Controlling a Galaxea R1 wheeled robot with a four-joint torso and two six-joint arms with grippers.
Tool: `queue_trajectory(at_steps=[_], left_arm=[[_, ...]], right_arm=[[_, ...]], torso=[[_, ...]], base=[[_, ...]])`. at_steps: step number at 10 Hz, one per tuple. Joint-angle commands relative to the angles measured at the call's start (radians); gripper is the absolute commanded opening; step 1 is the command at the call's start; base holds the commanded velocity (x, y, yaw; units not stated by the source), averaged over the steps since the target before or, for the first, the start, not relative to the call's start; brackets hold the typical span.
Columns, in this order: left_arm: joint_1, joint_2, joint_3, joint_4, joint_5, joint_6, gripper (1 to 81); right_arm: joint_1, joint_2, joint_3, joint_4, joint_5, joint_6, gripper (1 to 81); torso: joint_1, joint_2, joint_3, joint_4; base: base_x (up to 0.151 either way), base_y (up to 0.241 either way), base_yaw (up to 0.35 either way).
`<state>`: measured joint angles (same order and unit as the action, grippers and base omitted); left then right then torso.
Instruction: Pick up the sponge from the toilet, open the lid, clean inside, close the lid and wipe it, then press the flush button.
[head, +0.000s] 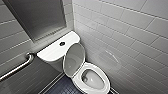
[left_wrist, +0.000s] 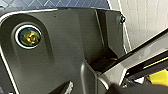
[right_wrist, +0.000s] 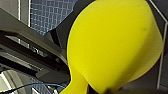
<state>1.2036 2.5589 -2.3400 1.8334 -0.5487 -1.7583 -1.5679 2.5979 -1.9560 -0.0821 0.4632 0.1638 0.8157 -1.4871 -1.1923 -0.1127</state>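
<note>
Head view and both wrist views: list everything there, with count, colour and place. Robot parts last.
toilet: one, white, in the corner of the tiled walls
lid: one, white, raised, leaning back toward the tank
tank cover: one, white, behind the lid
flush button: one, dark, in the middle of the tank cover
sponge: one, bright yellow, close before the right wrist camera
grab bar: one, silvery, on the wall beside the tank
dark panel: one, grey, on the wall above the tank
wall tiles: many, pale
floor: dark blue, beside the bowl
robot's dark plate: one, left wrist view
robot's jointed bar: one, grey, beside the plate
</note>
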Motion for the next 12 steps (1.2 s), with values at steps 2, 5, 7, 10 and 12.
queue_trajectory(at_steps=[2,5,7,10,12], left_arm=[[0.061,0.129,-0.256,0.027,0.02,0.006,81.1],[0.087,0.199,-0.389,0.024,0.016,0.011,81.1],[0.116,0.276,-0.475,0.018,0.079,0.011,81.1],[0.178,0.393,-0.556,0.021,0.274,0.019,81.1],[0.222,0.454,-0.558,-0.027,0.435,0.148,81.1]], right_arm=[[-0.021,-0.023,0.013,-0.047,-0.063,-0.004,1.0],[-0.021,-0.003,-0.004,-0.06,-0.063,-0.004,1.0],[-0.019,0.004,-0.003,-0.061,-0.075,-0.004,1.0],[-0.019,0.024,-0.032,-0.061,-0.095,0.0,1.0],[-0.019,0.026,-0.035,-0.059,-0.095,0.003,1.0]], torso=[[0.0,0.0,0.0,0.0],[0.0,0.0,0.0,0.0],[0.0,0.0,0.0,0.0],[0.0,0.0,0.0,0.0],[0.0,0.0,0.001,0.0]], base=[[0.0,0.0,0.0],[0.0,0.0,0.0],[0.0,0.0,0.0],[0.0,0.0,0.0],[0.0,0.0,0.0]])
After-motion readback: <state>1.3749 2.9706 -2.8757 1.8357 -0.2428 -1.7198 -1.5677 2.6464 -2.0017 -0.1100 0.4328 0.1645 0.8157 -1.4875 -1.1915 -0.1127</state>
